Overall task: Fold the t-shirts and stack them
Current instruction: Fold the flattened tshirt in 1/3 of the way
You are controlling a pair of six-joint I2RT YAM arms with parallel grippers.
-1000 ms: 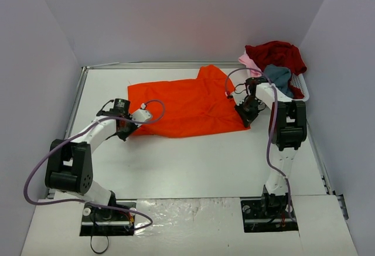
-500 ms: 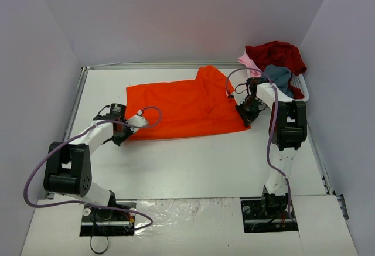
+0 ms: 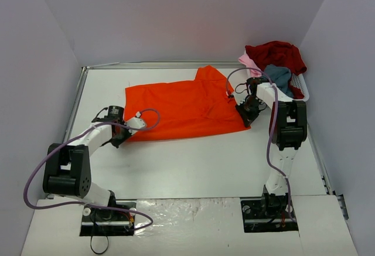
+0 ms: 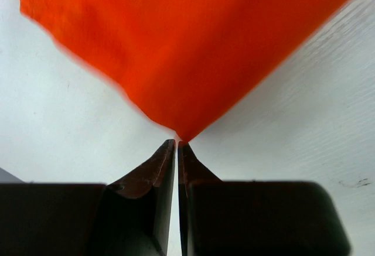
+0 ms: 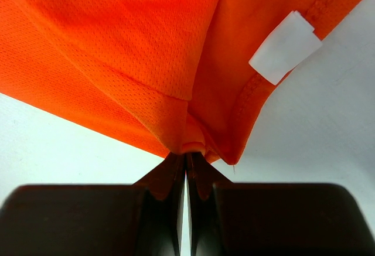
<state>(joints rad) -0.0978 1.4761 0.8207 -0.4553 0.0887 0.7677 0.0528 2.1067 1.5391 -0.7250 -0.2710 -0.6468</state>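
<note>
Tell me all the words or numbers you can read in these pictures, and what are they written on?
None: there are no words, numbers or signs to read in any view.
The small white tag on the orange shirt looks blank from this side.
The white basket shows no lettering that can be made out from above.

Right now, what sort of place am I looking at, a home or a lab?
Most likely a lab test cell, not a home: plain walls box in a white table, a left arm and right arm are bolted at its near edge, and an orange t-shirt lies spread near a basket.
</note>
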